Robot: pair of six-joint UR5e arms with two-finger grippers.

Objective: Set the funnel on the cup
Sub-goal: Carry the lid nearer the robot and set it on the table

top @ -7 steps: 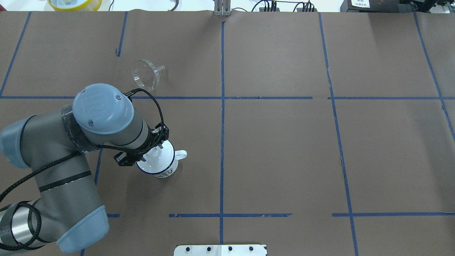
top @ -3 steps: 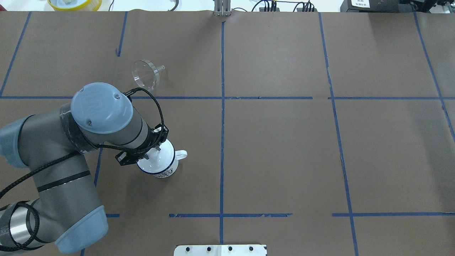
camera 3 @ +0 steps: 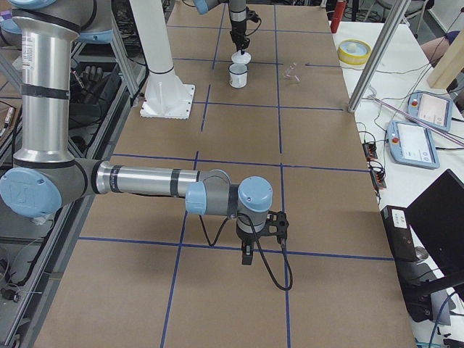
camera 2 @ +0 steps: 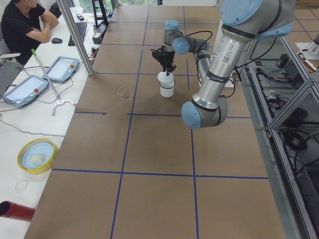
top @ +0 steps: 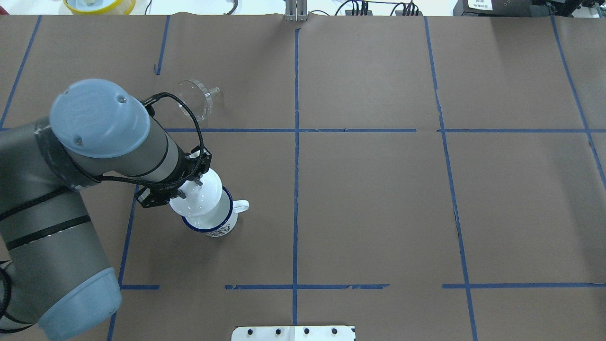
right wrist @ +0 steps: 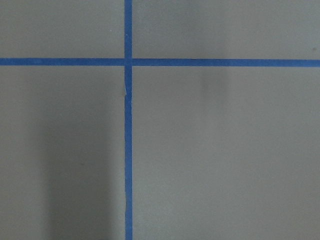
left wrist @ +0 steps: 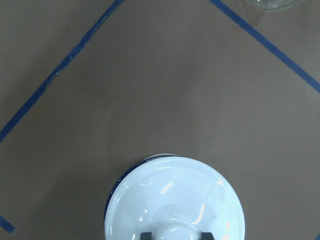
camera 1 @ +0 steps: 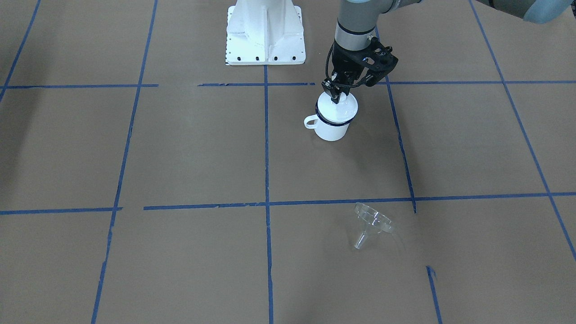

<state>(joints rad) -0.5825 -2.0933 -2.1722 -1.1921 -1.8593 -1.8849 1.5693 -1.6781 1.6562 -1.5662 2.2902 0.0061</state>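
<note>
Overhead exterior shows the left gripper point(top: 190, 182) with its black fingers pinching the small round knob of a glossy, domed white lid point(top: 199, 198). The lid sits just over the cup point(top: 218, 228), a smooth white enamel mug with a thin dark-blue rim and its loop handle at 3 o'clock. The funnel point(top: 193, 97), clear and colourless, lies on its side on matte brown paper point(top: 378, 199) at the cup's 12 o'clock, with its spout toward 2 o'clock. The right gripper's point(camera 3: 247, 255) fingers are spread.

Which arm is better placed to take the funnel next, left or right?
Left, probably: the left gripper, shut on the lid above the cup, is near the funnel; the right gripper hangs far away.
</note>
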